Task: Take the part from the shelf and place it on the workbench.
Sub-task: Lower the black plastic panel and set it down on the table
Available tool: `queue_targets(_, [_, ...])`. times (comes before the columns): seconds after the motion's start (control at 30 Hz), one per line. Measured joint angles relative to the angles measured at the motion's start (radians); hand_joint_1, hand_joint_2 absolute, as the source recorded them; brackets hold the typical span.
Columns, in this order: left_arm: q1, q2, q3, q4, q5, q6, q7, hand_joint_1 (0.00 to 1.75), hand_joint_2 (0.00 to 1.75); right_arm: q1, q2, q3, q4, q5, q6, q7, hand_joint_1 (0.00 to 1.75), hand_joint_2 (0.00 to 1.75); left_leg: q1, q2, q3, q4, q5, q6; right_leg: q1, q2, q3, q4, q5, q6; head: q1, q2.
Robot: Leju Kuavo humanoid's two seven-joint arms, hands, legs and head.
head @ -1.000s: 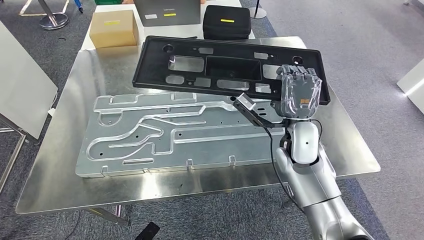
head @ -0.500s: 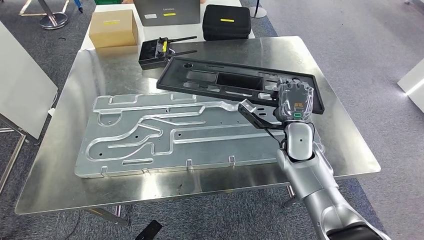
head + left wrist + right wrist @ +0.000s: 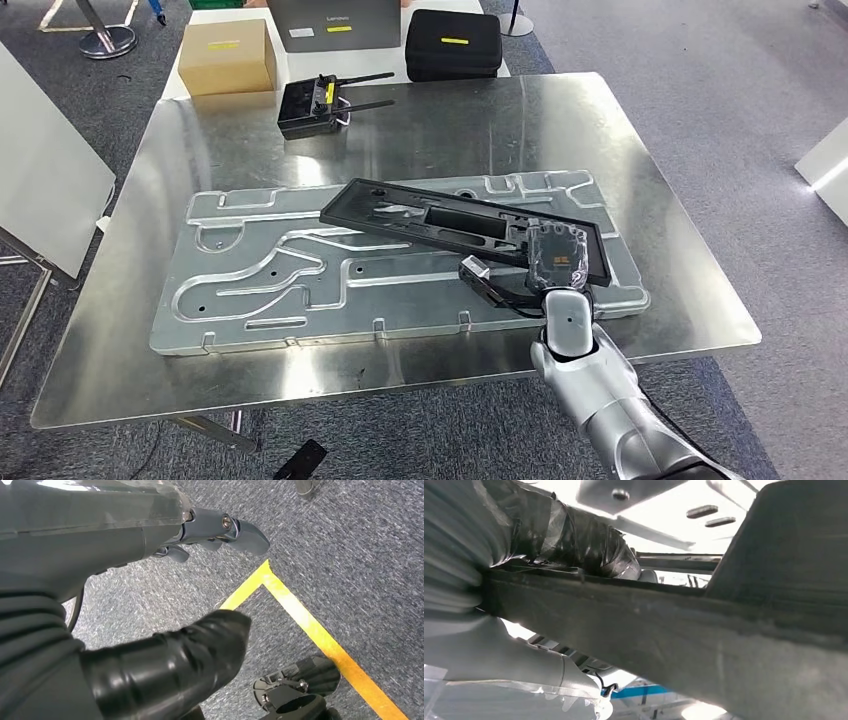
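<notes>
The part is a long black plastic panel (image 3: pixel 440 222) with several cut-outs. It lies low and slanted over the grooved aluminium fixture plate (image 3: pixel 260 275) on the steel workbench (image 3: pixel 180 130). My right hand (image 3: pixel 557 258) grips the panel's near right end, and whether the panel touches the plate I cannot tell. Close up in the right wrist view, the panel's dark edge (image 3: pixel 674 645) runs under the taped thumb (image 3: pixel 574 535). My left hand (image 3: pixel 165 580) hangs over grey carpet, fingers apart and holding nothing.
At the bench's far edge sit a black radio controller (image 3: pixel 312 103), a cardboard box (image 3: pixel 227 55), a grey laptop (image 3: pixel 335 22) and a black case (image 3: pixel 453 42). A white panel (image 3: pixel 45 170) stands to the left. Yellow floor tape (image 3: pixel 310 630) crosses the carpet.
My right hand has carried the black panel down and toward me, from high over the bench's far side to just above the fixture plate. The radio controller behind it came into sight.
</notes>
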Motion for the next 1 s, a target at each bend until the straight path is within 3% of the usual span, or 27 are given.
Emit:
queue_targets(0.3, [0.0,0.0,-0.007,0.0,0.0,0.003,0.003,0.0,0.0,-0.001,0.023,0.013,0.068,-0.007,-0.002,-0.04,1.59,1.75,0.0,0.001,0.003,0.0,0.0,0.0,0.0,0.001,0.002,0.0,0.0,0.0,0.0,0.0])
queue_targets(0.43, [0.0,0.0,-0.009,0.0,0.0,0.003,0.003,0.0,0.0,-0.002,0.03,0.015,0.084,-0.015,-0.002,-0.051,0.0,1.75,0.0,0.002,0.006,0.0,0.0,-0.001,0.001,0.002,0.003,0.0,0.0,0.0,0.0,0.0])
queue_targets(0.47, [0.0,0.0,-0.01,0.0,0.001,0.004,0.003,0.0,0.0,-0.002,0.031,0.015,0.087,-0.018,-0.003,-0.053,0.0,1.75,0.0,0.002,0.006,0.0,0.0,-0.001,0.001,0.002,0.004,0.0,0.0,0.0,0.0,0.0])
queue_targets(0.6, [0.001,0.0,-0.015,0.0,0.008,0.007,0.005,0.0,0.0,0.001,0.036,0.02,0.088,-0.025,-0.025,-0.054,0.0,0.0,0.0,0.002,0.008,0.0,0.0,-0.001,0.001,0.002,0.005,0.0,0.0,0.0,0.0,0.0])
queue_targets(1.0, [0.011,0.001,-0.019,0.0,0.043,0.024,0.002,0.0,0.0,0.075,0.011,0.04,-0.201,-0.057,-0.047,-0.106,0.0,0.0,0.0,0.002,0.006,0.0,0.0,-0.001,0.0,0.001,0.005,0.001,0.0,0.0,0.0,0.0])
